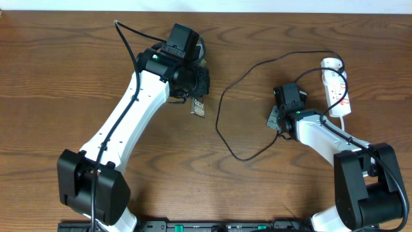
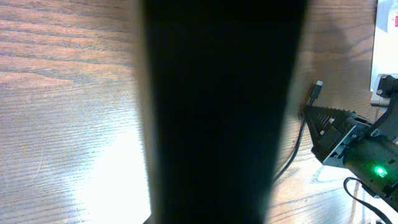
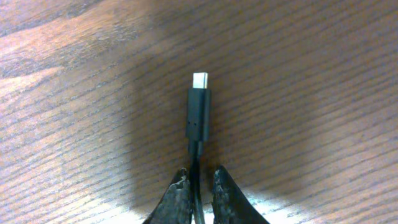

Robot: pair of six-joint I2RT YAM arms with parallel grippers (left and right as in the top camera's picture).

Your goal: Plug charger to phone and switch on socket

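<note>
My left gripper (image 1: 195, 90) is shut on the phone (image 1: 199, 106), a dark brown slab with white lettering, and holds it at the back middle of the table. In the left wrist view the phone (image 2: 224, 112) is a black band that fills the middle and hides the fingers. My right gripper (image 1: 275, 120) is closing on the charger cable just behind its small black plug (image 3: 199, 115), which points away from the fingers (image 3: 199, 183) with its metal tip free. The cable (image 1: 217, 122) loops left and back to the white adapter (image 1: 330, 63) on the socket (image 1: 336, 90).
The socket's thick white cord (image 1: 347, 106) curves beside the right arm. The left wrist view shows my right gripper (image 2: 323, 124) with the plug (image 2: 317, 90) sticking out, and a corner of the socket (image 2: 385, 37). The table is brown wood.
</note>
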